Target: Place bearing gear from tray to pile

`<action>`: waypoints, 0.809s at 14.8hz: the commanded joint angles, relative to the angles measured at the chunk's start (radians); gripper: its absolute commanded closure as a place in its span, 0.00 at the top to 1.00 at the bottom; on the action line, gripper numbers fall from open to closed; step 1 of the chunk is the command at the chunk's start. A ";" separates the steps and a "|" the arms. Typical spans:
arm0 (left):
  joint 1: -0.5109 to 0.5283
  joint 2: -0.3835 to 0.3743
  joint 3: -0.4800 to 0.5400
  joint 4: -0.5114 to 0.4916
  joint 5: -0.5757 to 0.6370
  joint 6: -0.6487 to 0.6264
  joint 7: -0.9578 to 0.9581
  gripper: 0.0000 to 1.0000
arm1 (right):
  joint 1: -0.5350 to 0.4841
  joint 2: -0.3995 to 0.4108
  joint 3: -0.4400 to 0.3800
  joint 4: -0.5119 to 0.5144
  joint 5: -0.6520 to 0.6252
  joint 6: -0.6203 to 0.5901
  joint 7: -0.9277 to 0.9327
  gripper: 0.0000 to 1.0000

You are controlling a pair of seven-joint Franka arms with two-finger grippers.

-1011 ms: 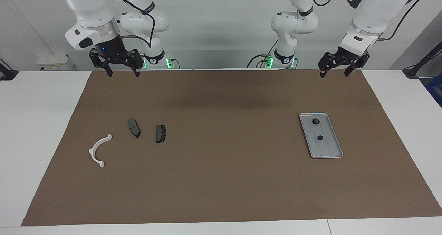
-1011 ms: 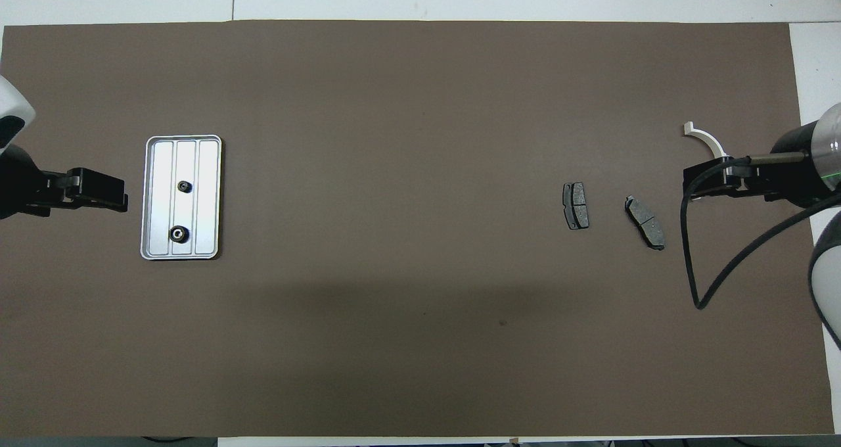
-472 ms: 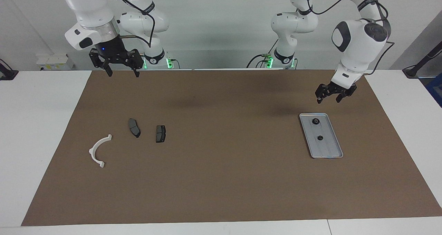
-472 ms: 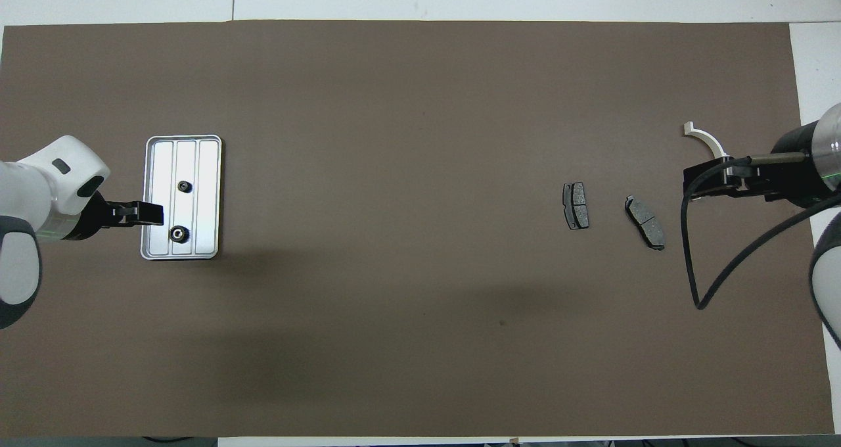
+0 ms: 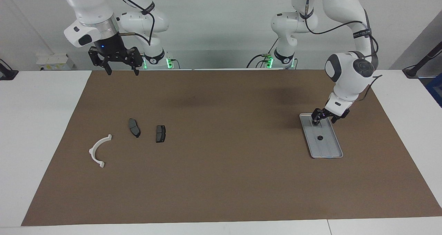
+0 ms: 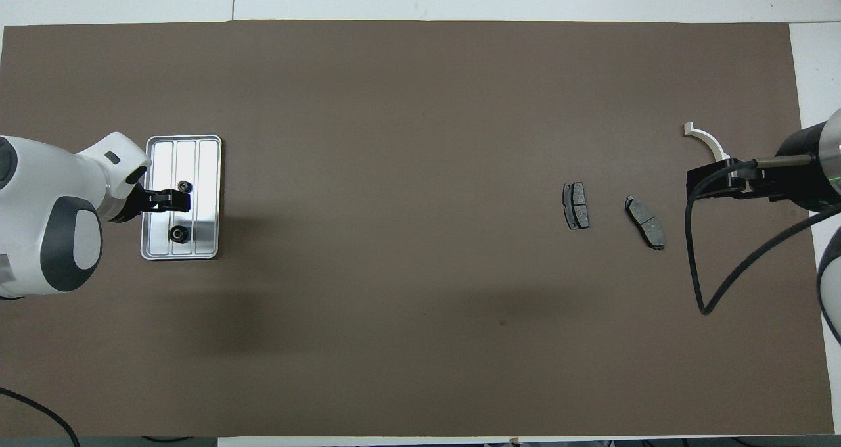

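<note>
The tray (image 5: 330, 151) lies at the left arm's end of the brown mat (image 5: 221, 179). The left gripper (image 5: 324, 118) hangs spread over its nearer bearing gear (image 6: 177, 234); the right gripper (image 5: 121, 71) waits, spread.

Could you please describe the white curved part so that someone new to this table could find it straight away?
Start at the brown mat and go to the right arm's end, away from the silver tray. Three loose parts lie there: two dark grey pads and the white bracket. The bracket lies farther from the robots than the pads, and it alone is white and shaped as a half ring.
</note>
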 commanded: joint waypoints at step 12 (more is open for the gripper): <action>0.010 -0.010 -0.005 -0.098 -0.010 0.034 0.042 0.84 | -0.073 0.011 -0.012 -0.289 0.028 0.318 -0.042 1.00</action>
